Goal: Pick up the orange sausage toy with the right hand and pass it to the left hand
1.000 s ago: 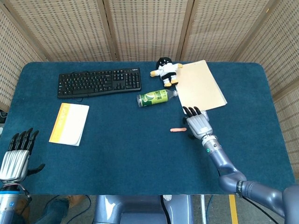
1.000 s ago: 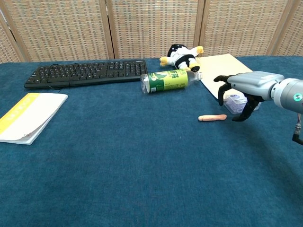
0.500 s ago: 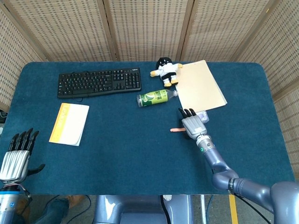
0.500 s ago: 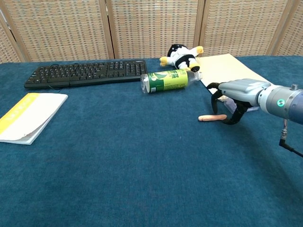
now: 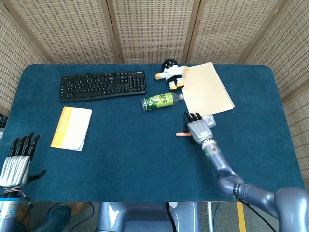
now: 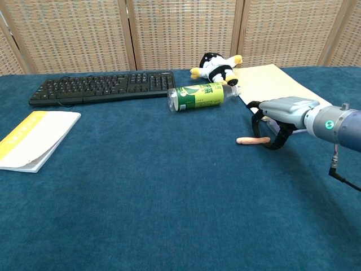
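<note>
Orange sausage toy [image 6: 252,140] lies flat on the blue table [image 5: 135,159] right of centre, its right end under the curled fingers of the right hand [image 6: 277,113]; whether they pinch it I cannot tell. A wide bare stretch of cloth opens to the lower left. At the lower left edge of the head view the left hand [image 5: 17,162] waits, fingers straight and apart, holding nothing. Bottle [image 5: 161,101], folder [image 5: 207,89] and keyboard [image 5: 102,84] sit above

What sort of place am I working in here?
Probably an indoor robot test setup dressed as a desk: a blue cloth-covered table holding a keyboard and notebook, enclosed by woven screen panels.
</note>
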Robot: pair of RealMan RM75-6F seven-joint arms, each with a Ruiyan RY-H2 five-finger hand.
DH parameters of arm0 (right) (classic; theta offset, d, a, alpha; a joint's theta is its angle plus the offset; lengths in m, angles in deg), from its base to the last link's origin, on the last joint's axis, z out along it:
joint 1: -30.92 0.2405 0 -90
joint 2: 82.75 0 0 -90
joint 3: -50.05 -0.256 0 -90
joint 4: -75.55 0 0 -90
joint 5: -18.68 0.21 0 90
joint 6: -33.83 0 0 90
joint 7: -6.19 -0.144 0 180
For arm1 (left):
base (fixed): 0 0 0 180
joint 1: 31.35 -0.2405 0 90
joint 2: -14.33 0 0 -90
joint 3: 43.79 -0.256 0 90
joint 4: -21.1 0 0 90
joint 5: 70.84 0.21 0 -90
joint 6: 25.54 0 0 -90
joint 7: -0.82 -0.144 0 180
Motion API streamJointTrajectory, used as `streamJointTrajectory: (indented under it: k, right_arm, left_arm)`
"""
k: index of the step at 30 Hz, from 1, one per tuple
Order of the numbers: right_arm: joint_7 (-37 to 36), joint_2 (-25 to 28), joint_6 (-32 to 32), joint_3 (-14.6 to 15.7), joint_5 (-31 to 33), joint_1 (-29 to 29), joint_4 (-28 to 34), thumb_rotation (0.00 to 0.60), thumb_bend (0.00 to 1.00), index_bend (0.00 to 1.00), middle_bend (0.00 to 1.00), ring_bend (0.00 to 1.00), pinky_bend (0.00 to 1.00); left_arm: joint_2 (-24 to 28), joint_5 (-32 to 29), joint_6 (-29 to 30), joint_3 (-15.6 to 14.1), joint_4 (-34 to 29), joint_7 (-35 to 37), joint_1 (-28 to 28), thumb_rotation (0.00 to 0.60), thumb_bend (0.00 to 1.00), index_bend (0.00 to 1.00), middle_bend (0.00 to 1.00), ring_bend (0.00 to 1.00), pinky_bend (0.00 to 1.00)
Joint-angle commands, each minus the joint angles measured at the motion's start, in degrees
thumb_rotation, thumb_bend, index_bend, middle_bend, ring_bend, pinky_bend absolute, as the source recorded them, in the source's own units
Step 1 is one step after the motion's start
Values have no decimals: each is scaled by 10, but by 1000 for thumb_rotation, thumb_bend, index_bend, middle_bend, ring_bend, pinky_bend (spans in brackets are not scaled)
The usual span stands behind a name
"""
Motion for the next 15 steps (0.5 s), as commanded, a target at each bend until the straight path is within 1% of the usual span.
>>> streamJointTrajectory:
  k: [1,7,10,15]
  right_arm:
    - [-3,-5,3,0,3,2,-5,600,500,502,0,0,0]
    - [-6,-19,8,-4,16,9,-23,600,500,512,0,0,0]
    - [-8,-25,2,-5,16,10,-29,600,504,547,4,0,0]
    - [-20,-33,-15,-7,6,9,-36,600,551,623,44,0,0]
  left_arm:
    - [0,-1,0,0,0,0,0,600,0,0,0,0,0]
    - [-1,-5,-2,1,2,0,1,600,0,0,0,0,0]
    - [-1,-6,-2,1,3,1,2,600,0,0,0,0,0]
    - [-1,-7,-2,1,3,2,2,600,0,0,0,0,0]
